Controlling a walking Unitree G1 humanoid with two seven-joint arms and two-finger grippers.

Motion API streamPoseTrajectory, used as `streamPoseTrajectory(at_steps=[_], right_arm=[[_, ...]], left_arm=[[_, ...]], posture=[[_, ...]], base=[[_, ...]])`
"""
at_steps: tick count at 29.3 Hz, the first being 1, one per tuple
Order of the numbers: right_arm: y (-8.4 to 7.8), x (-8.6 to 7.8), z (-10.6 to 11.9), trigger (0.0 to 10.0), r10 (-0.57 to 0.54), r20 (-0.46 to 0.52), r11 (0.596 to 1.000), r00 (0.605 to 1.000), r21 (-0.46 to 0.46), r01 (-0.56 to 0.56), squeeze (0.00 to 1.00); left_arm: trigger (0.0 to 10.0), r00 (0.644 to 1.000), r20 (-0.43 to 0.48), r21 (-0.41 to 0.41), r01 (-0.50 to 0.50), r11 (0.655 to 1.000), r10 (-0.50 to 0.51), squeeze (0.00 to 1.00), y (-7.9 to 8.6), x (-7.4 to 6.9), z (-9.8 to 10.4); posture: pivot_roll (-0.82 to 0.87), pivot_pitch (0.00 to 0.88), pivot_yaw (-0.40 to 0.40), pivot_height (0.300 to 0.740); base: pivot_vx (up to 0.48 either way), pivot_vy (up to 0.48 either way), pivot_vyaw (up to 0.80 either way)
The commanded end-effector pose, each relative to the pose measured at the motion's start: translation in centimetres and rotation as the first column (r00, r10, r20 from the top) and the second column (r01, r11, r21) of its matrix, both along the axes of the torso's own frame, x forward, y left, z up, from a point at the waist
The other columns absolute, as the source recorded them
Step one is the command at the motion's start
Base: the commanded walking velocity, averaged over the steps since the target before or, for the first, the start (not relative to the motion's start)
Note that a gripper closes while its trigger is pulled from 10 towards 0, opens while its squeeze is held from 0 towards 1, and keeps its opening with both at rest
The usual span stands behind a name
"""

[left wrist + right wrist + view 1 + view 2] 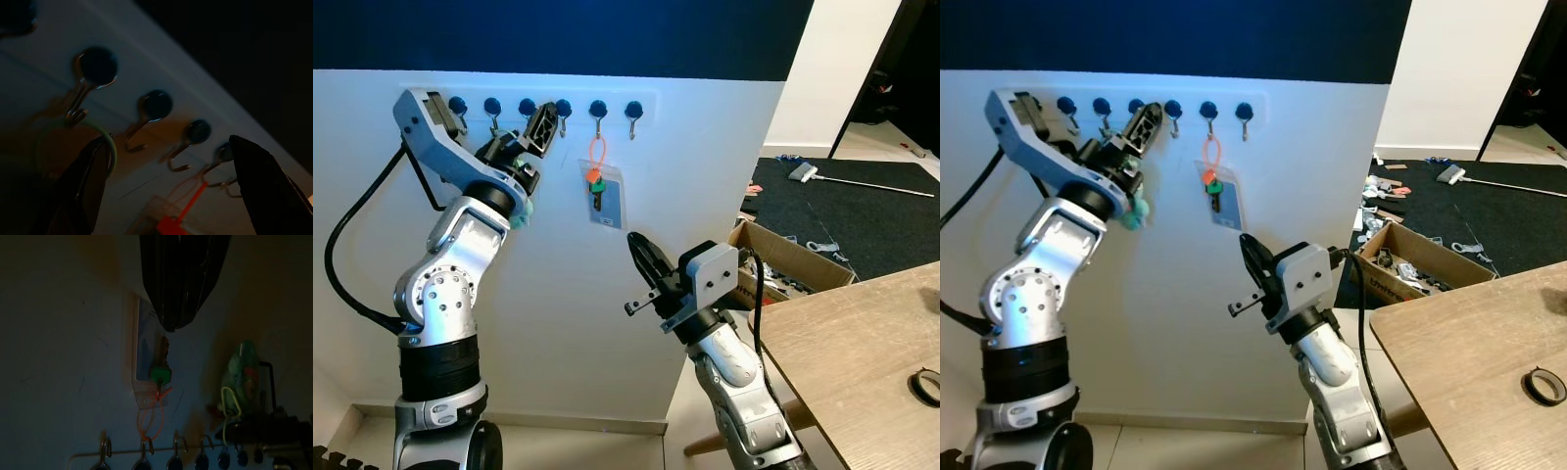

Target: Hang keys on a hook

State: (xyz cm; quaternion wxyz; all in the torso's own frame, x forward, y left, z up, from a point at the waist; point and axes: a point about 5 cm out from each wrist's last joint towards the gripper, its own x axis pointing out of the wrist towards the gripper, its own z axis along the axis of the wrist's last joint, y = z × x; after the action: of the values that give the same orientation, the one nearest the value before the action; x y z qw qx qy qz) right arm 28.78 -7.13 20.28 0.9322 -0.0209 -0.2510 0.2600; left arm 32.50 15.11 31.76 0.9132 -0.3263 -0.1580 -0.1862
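A row of blue-knobbed metal hooks (563, 108) runs along the white wall. My left gripper (546, 122) is raised against that row, its fingers (83, 191) spread open. A thin green loop (46, 137) lies by one hook (80, 110) and passes behind one finger; I cannot tell whether it rests on the hook. A teal tag (1136, 211) dangles below the left wrist. On another hook hang a green-headed key (594, 186), an orange loop and a clear card. My right gripper (641, 255) is lower, away from the wall, shut and empty.
A wooden table (862, 352) stands at the right with a black ring (925, 387) on it. A cardboard box (793, 259) of small parts sits on the floor behind the right arm. Dark carpet with a long-handled tool (808, 172) lies beyond.
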Motion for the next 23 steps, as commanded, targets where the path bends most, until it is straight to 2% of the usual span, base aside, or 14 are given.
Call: streamPoseTrajectory(at_steps=[1,4,5,12,13,14,15,17,18,19,20,21,22,23], right_arm=[[0.1,-0.2,-0.1,10.0,-0.001,-0.007,1.000,1.000,-0.005,0.001,0.00],[0.1,-0.2,-0.1,10.0,-0.002,-0.008,1.000,1.000,-0.004,0.002,0.00],[0.1,-0.2,-0.1,10.0,-0.002,-0.009,1.000,1.000,-0.004,0.002,0.00],[0.2,-0.2,-0.2,10.0,0.003,-0.009,1.000,1.000,-0.005,-0.003,0.00],[0.2,-0.2,-0.2,10.0,0.004,-0.010,1.000,1.000,-0.005,-0.004,0.00],[0.2,-0.2,-0.2,10.0,0.004,-0.010,1.000,1.000,-0.005,-0.004,0.00],[0.1,-0.2,-0.2,10.0,0.003,-0.010,1.000,1.000,-0.006,-0.003,0.00],[0.1,-0.2,-0.2,10.0,0.003,-0.011,1.000,1.000,-0.007,-0.003,0.00],[0.1,-0.2,-0.3,10.0,0.002,-0.012,1.000,1.000,-0.008,-0.002,0.00],[0.1,-0.2,-0.3,10.0,0.002,-0.012,1.000,1.000,-0.008,-0.002,0.00],[0.0,-0.2,-0.3,10.0,0.001,-0.014,1.000,1.000,-0.010,-0.001,0.00],[0.0,-0.2,-0.3,10.0,0.001,-0.014,1.000,1.000,-0.010,-0.001,0.00],[-0.1,-0.3,-0.4,10.0,0.000,-0.016,1.000,1.000,-0.011,0.000,0.00],[-0.1,-0.2,-0.6,10.0,-0.001,-0.020,1.000,1.000,-0.012,0.001,0.00]], left_arm=[[10.0,1.000,-0.028,0.014,0.001,1.000,0.000,0.00,-0.3,0.0,-0.8],[10.0,0.997,-0.052,0.030,-0.050,0.998,0.051,0.00,0.0,-0.2,-1.3],[10.0,0.997,-0.052,0.030,-0.058,0.998,0.060,1.00,0.1,-0.2,-1.4],[10.0,0.995,-0.005,0.030,-0.099,0.995,0.099,1.00,0.7,-0.9,-0.8],[10.0,0.989,0.038,0.058,-0.146,0.988,0.144,0.12,1.2,-1.6,-0.4],[10.0,0.989,0.038,0.058,-0.146,0.988,0.144,0.12,1.2,-1.6,-0.4],[10.0,0.984,0.063,0.091,-0.174,0.980,0.169,0.00,1.5,-2.2,-0.3],[10.0,0.980,0.079,0.113,-0.193,0.975,0.185,0.00,1.6,-2.6,-0.3],[10.0,0.975,0.104,0.179,-0.213,0.961,0.196,0.00,1.6,-3.2,-0.4],[10.0,0.975,0.104,0.179,-0.213,0.961,0.196,0.00,1.6,-3.2,-0.4],[10.0,0.973,0.144,0.299,-0.217,0.929,0.181,0.00,1.3,-4.1,-0.7],[10.0,0.973,0.144,0.299,-0.217,0.929,0.181,0.00,1.3,-4.1,-0.7],[10.0,0.974,0.171,0.428,-0.206,0.880,0.145,0.00,0.8,-5.0,-1.4],[10.0,0.981,0.169,0.583,-0.179,0.792,0.096,0.00,0.2,-6.0,-3.0]], posture=[[0.17,0.117,0.035,0.740],[0.17,0.117,0.036,0.740],[0.17,0.117,0.034,0.740],[0.17,0.116,0.033,0.740],[0.18,0.117,0.033,0.740],[0.18,0.117,0.033,0.740],[0.18,0.118,0.034,0.740],[0.18,0.118,0.034,0.740],[0.18,0.118,0.034,0.740],[0.18,0.118,0.034,0.740],[0.18,0.118,0.034,0.740],[0.18,0.118,0.034,0.740],[0.19,0.115,0.031,0.740],[0.20,0.114,0.029,0.740]], base=[[0.000,0.000,0.00],[0.000,0.000,0.00],[0.000,0.000,0.00],[0.000,0.000,0.00],[0.000,0.000,0.00],[0.000,0.000,0.00],[0.000,0.000,0.00],[0.000,0.000,0.00],[0.000,0.000,0.00],[0.000,0.000,0.00],[0.000,0.000,0.00],[0.000,0.000,0.00],[0.000,0.000,0.00],[0.000,0.000,0.00]])
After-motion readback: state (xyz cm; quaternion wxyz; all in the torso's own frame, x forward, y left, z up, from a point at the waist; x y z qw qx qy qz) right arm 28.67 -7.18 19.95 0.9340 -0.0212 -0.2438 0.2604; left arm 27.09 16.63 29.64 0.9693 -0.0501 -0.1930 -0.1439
